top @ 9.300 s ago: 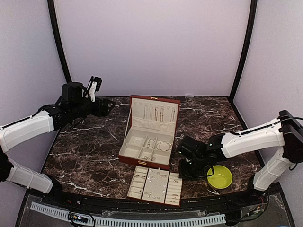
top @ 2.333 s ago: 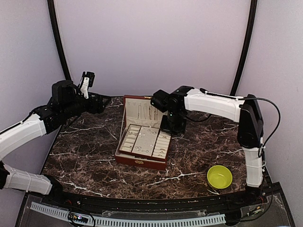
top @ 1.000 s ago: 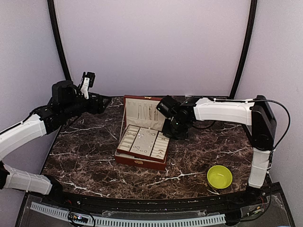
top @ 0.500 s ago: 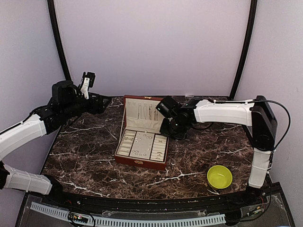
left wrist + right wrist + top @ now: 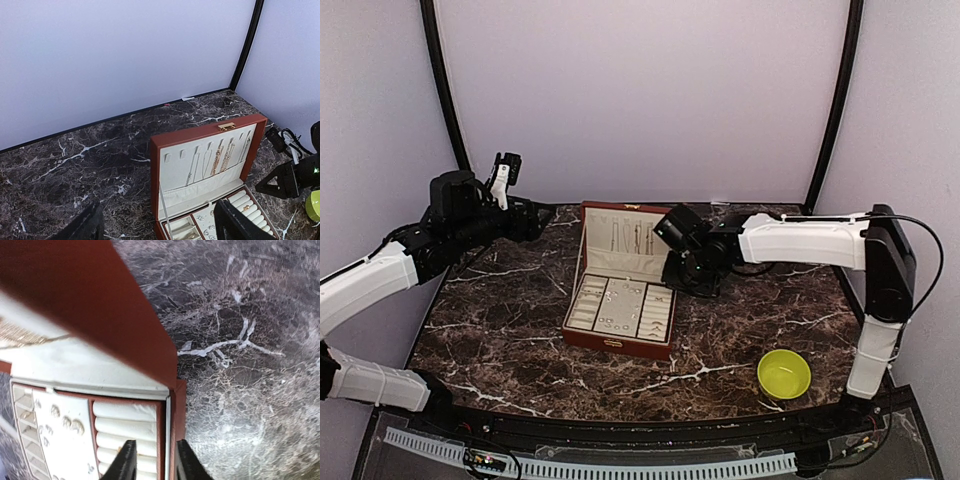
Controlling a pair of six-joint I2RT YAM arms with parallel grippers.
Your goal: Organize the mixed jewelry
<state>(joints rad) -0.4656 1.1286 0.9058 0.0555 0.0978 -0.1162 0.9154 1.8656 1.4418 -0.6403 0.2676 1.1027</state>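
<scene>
A: The right gripper (image 5: 155, 452); how does it stand?
B: Jaws a narrow way apart, astride the right side wall of the jewelry box (image 5: 615, 341); not clamped on it. The left gripper (image 5: 159, 210) hangs high at the back left; jaws wide, nothing between them.
A: The room, biggest first?
B: Pale lilac walls (image 5: 640, 90); a dark marble table (image 5: 500, 320) veined white; the reddish-brown box, its lid (image 5: 625, 232) upright, chains (image 5: 216, 161) hung on the cream lining; a cream compartment tray (image 5: 657, 312) seated inside; a yellow-green bowl (image 5: 784, 373) at the front right, well apart.
A: The mixed jewelry (image 5: 67, 423)?
B: Tiny silvery studs and rings in the tray's middle compartment.
A: Changed since earlier?
B: The tray lay on the table in front of the box, the right gripper beside the bowl; now the tray sits in the box, that gripper at its wall.
</scene>
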